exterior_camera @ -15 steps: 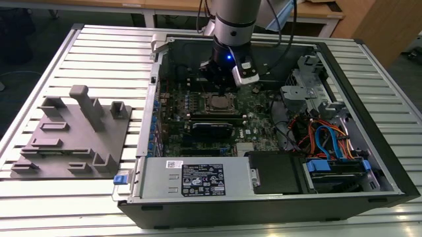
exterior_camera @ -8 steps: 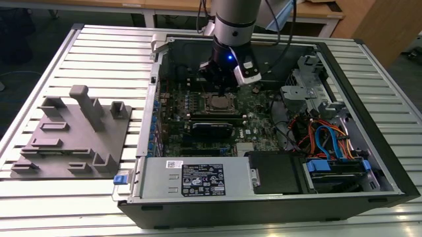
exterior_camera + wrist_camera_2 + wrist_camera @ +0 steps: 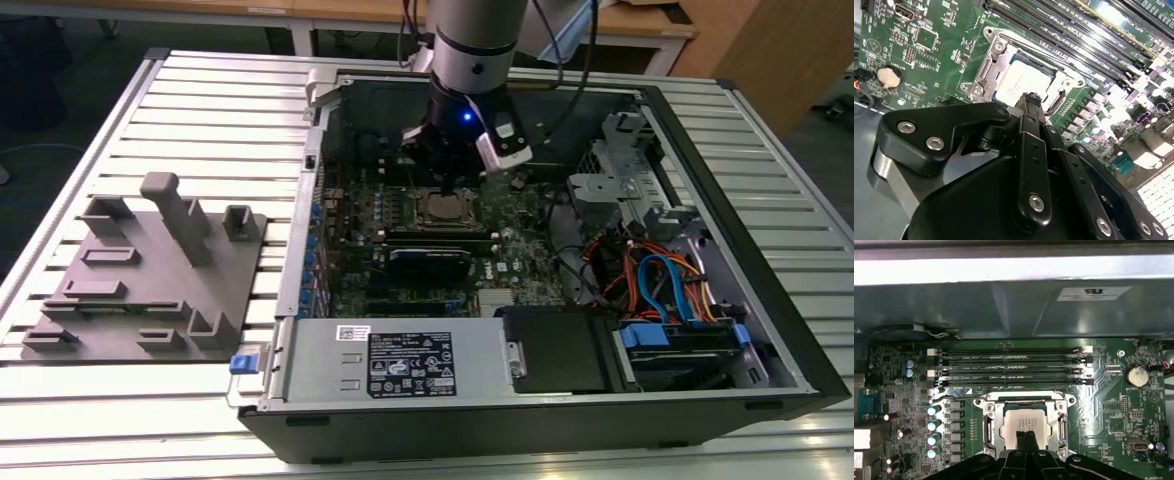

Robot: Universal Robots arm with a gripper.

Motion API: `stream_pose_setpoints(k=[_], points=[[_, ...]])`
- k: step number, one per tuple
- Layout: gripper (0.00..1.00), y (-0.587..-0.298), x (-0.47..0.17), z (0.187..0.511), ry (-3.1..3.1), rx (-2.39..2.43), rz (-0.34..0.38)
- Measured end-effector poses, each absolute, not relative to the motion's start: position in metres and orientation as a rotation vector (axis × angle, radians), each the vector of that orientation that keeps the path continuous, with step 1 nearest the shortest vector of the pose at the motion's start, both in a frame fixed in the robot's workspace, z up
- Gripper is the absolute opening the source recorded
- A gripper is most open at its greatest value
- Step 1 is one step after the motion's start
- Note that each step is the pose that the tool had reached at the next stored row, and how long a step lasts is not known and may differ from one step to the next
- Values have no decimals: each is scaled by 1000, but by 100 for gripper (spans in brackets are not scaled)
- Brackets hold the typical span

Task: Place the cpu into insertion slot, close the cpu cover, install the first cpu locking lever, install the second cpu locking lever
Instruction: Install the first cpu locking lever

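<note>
The cpu lies flat in the insertion slot on the green motherboard; its silver top also shows in the second wrist view and the exterior view. The cpu cover, a silver frame, lies down around the chip. A thin metal lever runs along one side of the socket. My gripper hangs just over the socket's edge, fingers pressed together with nothing between them; its tip overlaps the chip's rim. In the exterior view the gripper stands inside the open computer case.
Long black memory slots run beside the socket, with a coin battery off to one side. The case wall, a drive cage and cable bundles surround the board. A grey fixture plate sits at the exterior view's left.
</note>
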State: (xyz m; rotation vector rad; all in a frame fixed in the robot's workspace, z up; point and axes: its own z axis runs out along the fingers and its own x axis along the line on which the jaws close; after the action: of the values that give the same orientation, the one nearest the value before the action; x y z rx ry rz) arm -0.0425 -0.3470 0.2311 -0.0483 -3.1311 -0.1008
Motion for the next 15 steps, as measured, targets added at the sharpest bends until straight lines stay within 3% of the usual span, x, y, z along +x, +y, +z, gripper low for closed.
stream_pose_setpoints(k=[15], points=[[11, -347, -51, 231, -3136, 39, -76]])
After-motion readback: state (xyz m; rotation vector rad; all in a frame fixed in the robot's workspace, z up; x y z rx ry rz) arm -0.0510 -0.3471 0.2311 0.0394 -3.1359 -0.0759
